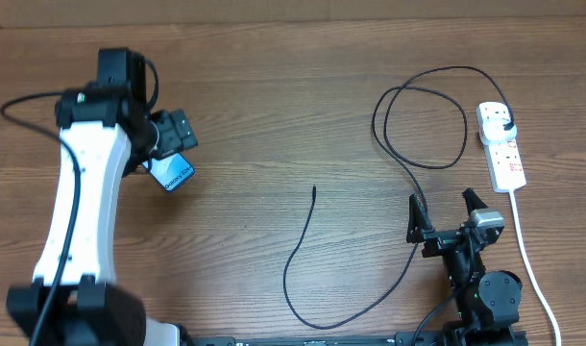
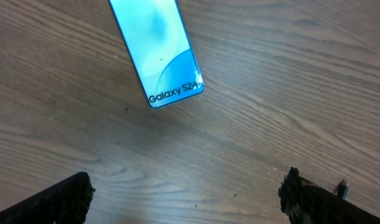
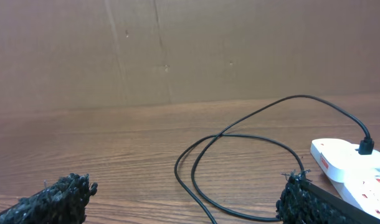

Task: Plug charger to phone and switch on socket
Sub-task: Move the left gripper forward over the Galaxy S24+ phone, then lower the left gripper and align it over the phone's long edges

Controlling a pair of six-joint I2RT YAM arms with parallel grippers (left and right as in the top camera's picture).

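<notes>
Here, the left gripper [image 1: 178, 130] hangs over the wooden table [image 1: 274, 96] with its 2 fingers [image 2: 65, 199] spread wide and nothing between them. In the left wrist view the phone [image 2: 159, 50] lies flat on the wood ahead of the fingertips, apart from both and nearer the line of the left-hand one. Its light-blue screen is lit and faces up, and the end marked "Galaxy S24" points back toward the fingers. From overhead only that end of the phone [image 1: 176, 174] shows, just beyond the gripper body.

The right gripper [image 1: 444, 216] is also wide open and empty, its 2 fingers [image 3: 56, 199] well above the table. The charger [image 1: 286, 279] trails across the wood. Its small connector tip lies free, well off to the side of the right fingers and well apart from the phone. Its cable then runs back close beside 1 finger and curls into a loop ahead of them. In the right wrist view that loop [image 3: 240, 127] lies in front of the gap between the fingers. The black plug [image 3: 365, 146] sits in the far end of the socket [image 3: 352, 165], which lies ahead of the right-hand finger. The socket's white cord [image 1: 524, 240] runs back past the outside of that finger.
</notes>
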